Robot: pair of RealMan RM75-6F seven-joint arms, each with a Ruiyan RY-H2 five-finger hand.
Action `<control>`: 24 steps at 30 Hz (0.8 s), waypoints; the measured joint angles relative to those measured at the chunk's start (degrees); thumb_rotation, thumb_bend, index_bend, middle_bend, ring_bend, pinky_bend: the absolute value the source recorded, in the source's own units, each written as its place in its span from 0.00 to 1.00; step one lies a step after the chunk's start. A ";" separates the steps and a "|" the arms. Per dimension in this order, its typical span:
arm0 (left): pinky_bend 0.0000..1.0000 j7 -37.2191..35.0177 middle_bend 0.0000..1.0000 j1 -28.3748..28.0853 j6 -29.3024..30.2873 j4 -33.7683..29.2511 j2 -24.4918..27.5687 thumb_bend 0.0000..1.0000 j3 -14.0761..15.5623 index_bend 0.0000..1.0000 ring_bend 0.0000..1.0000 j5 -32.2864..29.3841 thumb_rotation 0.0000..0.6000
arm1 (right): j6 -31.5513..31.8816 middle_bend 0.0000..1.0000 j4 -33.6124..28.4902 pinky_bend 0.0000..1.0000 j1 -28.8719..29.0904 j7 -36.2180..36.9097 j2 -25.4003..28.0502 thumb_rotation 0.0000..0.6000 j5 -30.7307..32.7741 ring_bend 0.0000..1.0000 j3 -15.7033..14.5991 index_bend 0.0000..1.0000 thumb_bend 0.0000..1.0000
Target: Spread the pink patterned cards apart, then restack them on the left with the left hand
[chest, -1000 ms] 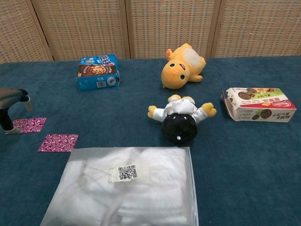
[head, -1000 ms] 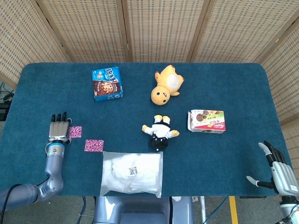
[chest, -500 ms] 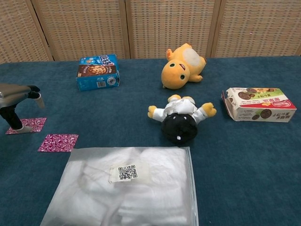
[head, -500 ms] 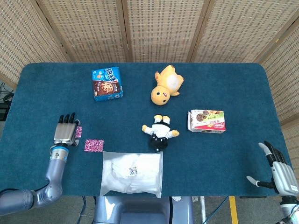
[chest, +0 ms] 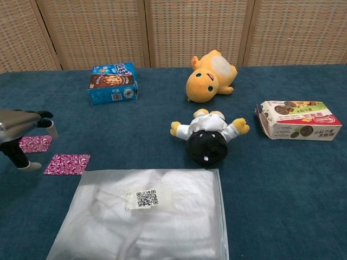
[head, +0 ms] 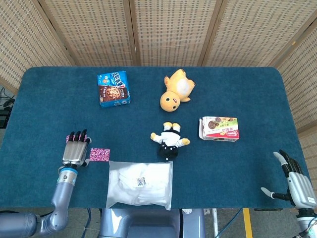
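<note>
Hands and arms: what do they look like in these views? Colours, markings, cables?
The left hand has a silver-grey metal back, black fingers with pale tips, and a grey wrist with a blue ring above a rounded grey forearm. The right hand looks alike: silver body, dark fingers, light tips. A black cable runs by the left arm at the frame edge. No readable markings.

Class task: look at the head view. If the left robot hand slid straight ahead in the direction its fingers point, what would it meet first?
Probably nothing nearby. The left robot hand points toward the far table edge; the pink cards lie beside or beneath it, and the blue cookie box sits off to the right of that line, though depth is uncertain.
</note>
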 measured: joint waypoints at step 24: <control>0.00 5.54 0.00 -1.34 1.37 2.67 -7.09 0.28 -2.52 0.25 0.00 -3.19 1.00 | 0.23 0.00 0.00 0.00 -0.02 0.69 0.18 1.00 -0.29 0.00 -0.05 0.04 0.10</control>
